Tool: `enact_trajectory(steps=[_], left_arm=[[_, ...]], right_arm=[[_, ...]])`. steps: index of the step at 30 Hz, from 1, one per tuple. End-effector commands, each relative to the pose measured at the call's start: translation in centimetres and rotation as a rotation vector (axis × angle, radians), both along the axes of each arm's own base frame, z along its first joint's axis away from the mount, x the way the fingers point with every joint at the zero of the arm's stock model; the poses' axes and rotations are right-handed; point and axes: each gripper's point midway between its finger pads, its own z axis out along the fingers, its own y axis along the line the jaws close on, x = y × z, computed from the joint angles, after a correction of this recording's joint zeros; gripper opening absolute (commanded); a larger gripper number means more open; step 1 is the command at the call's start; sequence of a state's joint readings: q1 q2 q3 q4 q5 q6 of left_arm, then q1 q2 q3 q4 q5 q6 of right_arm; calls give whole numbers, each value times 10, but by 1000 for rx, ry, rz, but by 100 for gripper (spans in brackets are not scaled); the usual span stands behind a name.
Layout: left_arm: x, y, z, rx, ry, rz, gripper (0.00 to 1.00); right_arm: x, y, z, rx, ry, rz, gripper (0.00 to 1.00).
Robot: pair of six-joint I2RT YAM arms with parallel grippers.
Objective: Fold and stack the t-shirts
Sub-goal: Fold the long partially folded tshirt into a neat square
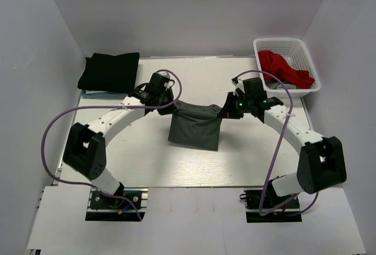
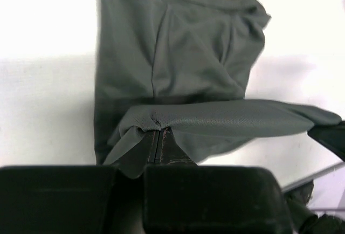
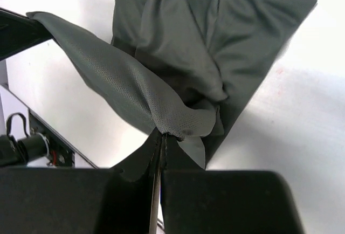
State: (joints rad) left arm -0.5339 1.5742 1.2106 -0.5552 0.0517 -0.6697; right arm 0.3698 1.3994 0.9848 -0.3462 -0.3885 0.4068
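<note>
A dark grey t-shirt [image 1: 195, 127] hangs between my two grippers over the middle of the table, its lower part resting on the surface. My left gripper [image 1: 171, 106] is shut on its left top edge; the pinch shows in the left wrist view [image 2: 156, 130], with the shirt [image 2: 178, 56] draped beyond. My right gripper [image 1: 225, 111] is shut on its right top edge, seen in the right wrist view [image 3: 163, 135], with the shirt [image 3: 205, 34] below. A folded black t-shirt [image 1: 110, 71] lies at the back left. A red t-shirt [image 1: 285, 68] is in the basket.
A white mesh basket [image 1: 305, 54] stands at the back right corner, holding the red shirt and some grey cloth. The table [image 1: 147, 161] is white, with walls close on both sides. Purple cables loop from both arms.
</note>
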Motion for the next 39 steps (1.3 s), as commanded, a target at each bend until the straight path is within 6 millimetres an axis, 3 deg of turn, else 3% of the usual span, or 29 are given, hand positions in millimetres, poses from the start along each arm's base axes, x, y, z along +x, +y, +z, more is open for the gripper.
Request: enact_trajectory(steps=[1,7,8,9,10,11,12,13,14,15,16,17,18,19,20,21,22,23,24,25,26,27,28,30,32,33,36,39], left_arm=[[39,3,26,-6,-105,59,0],[68,-9,26,-7,-153,30,0],[75,-12,14,8,-142,22,0],[82,-18,19,1,-149,7,0],[87,-20,16,8,-150,0,0],[93,-24,2,18,-132,-1,0],[101,-27,1,18,-149,-9,0],[110,-34,1,-2,-172,-14,0],[124,-33,-10,15,-176,-2,0],[133,-36,-15,19,-186,5,0],[146,-33,-19,35,-204,16,4],[170,-33,-5,29,-257,49,20],[179,-37,-5,33,-254,51,66],[190,-34,-25,55,-216,49,81],[202,-33,-4,56,-234,52,88],[205,-34,2,64,-243,40,100],[206,-34,7,67,-253,34,100],[206,-33,20,61,-293,26,100],[202,-35,29,36,-312,13,100],[189,-39,18,35,-294,-21,100],[185,-48,29,-24,-324,-61,100],[174,-55,46,-42,-358,-95,100],[164,-53,35,-43,-334,-108,100],[147,-69,37,-118,-320,-179,100],[129,-76,18,-165,-248,-227,100],[124,-77,13,-179,-224,-232,100],[105,-80,-18,-213,-115,-252,100],[80,-74,-59,-187,2,-236,100]], right_arm=[[30,1,20,58,-65,-22,0],[56,-10,-7,30,-11,-72,0],[64,-12,-3,34,-19,-85,0],[68,-14,-15,27,12,-95,0],[77,-17,-13,27,1,-112,0],[81,-20,-22,20,25,-131,0],[85,-21,-30,11,40,-140,0],[97,-26,-29,6,20,-169,0],[110,-31,-45,-11,30,-205,0],[119,-34,-46,-12,31,-225,0],[130,-36,-47,-14,12,-240,9],[147,-43,-52,-25,3,-268,27],[165,-45,-51,-36,-5,-282,52],[171,-49,-50,-65,-15,-274,76],[189,-50,-37,-96,-66,-275,90],[191,-50,-37,-118,-75,-260,90],[189,-48,-28,-117,-92,-250,90],[184,-49,-32,-122,-92,-248,90],[180,-48,-9,-107,-147,-248,90],[177,-48,-1,-103,-170,-246,90],[166,-48,-14,-107,-157,-242,90],[161,-44,-13,-108,-171,-221,90],[152,-40,4,-76,-197,-196,90],[138,-28,4,-57,-192,-147,90],[127,-13,8,5,-188,-97,90],[116,-7,-6,12,-160,-76,90],[102,8,-22,69,-92,-35,90],[80,28,-49,95,1,16,90]])
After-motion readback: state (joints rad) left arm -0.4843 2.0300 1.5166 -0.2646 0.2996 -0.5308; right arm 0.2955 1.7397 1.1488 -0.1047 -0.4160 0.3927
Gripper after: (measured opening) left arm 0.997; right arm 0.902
